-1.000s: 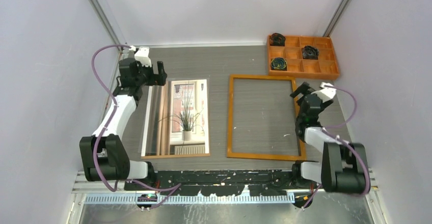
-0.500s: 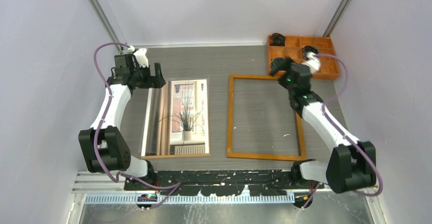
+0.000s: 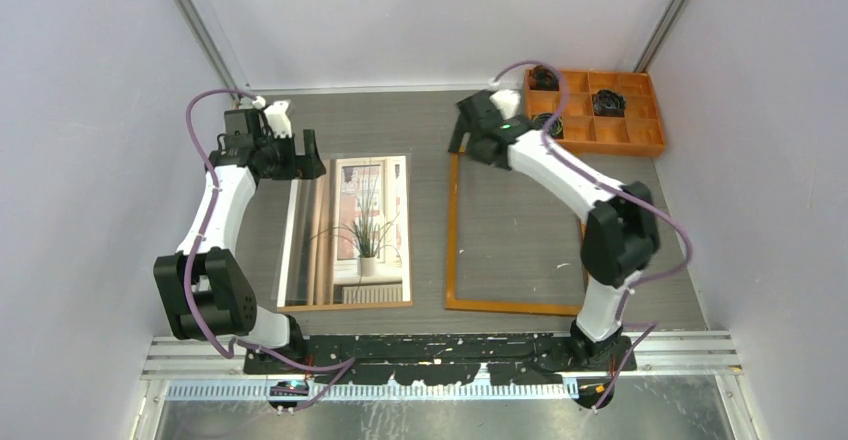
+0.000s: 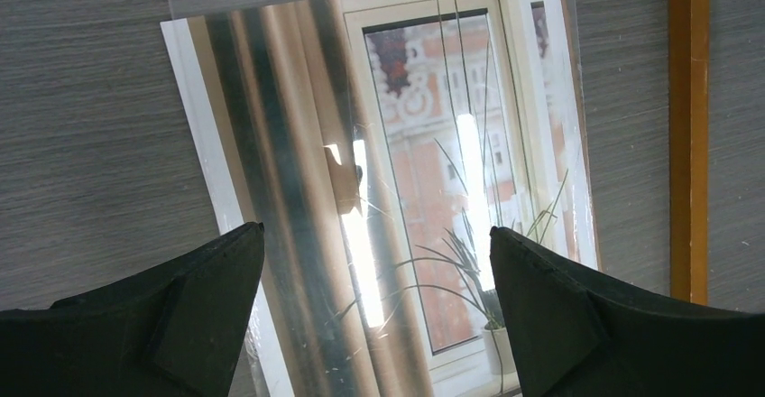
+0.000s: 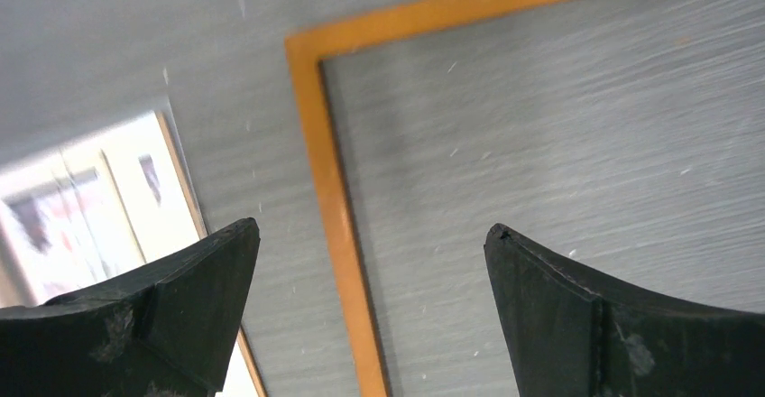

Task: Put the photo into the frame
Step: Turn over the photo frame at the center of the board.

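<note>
On our grey table [image 3: 430, 125], the orange-brown frame [image 3: 451, 230] lies flat on the right. Its far left corner sits under our right gripper [image 3: 460, 138], whose jaws are wide and hold nothing. The photo [image 3: 365, 230], a spiky plant at a window, lies just left of the frame. Its far end is under our left gripper [image 3: 312, 155], likewise wide and empty.

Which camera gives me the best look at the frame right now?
Top external: the whole frame lies flat beside the photo, partly crossed by the right arm. Right wrist shows just one corner; left wrist only a strip of one rail.
</note>
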Robot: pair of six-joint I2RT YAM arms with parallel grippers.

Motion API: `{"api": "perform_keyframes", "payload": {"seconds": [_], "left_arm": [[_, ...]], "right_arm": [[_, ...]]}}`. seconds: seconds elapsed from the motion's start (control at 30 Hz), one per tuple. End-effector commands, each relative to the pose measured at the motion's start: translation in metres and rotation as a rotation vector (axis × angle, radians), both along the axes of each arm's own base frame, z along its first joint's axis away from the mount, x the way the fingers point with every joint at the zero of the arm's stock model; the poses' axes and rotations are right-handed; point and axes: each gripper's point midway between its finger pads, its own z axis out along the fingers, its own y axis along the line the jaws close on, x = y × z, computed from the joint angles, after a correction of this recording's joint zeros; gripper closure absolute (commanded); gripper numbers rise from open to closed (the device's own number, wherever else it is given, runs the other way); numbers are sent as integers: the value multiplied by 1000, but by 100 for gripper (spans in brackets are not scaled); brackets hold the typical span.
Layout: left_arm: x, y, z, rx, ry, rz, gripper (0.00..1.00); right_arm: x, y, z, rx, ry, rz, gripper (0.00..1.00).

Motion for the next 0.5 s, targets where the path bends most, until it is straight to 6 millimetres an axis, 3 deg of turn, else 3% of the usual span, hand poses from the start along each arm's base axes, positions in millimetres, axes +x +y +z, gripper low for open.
{"api": "perform_keyframes", "payload": {"seconds": [0.0, 0.27, 0.47], "left_arm": [[-5, -2, 12, -17, -16, -10, 4], [-9, -5, -1, -38, 25, -24, 4], [-13, -9, -1, -54, 38, -41, 5]], "right_arm": [[-41, 43, -31, -191, 105, 85, 0], [-58, 84, -77, -220, 155, 134, 1], [-67, 87, -103, -247, 180, 109, 9]]}}
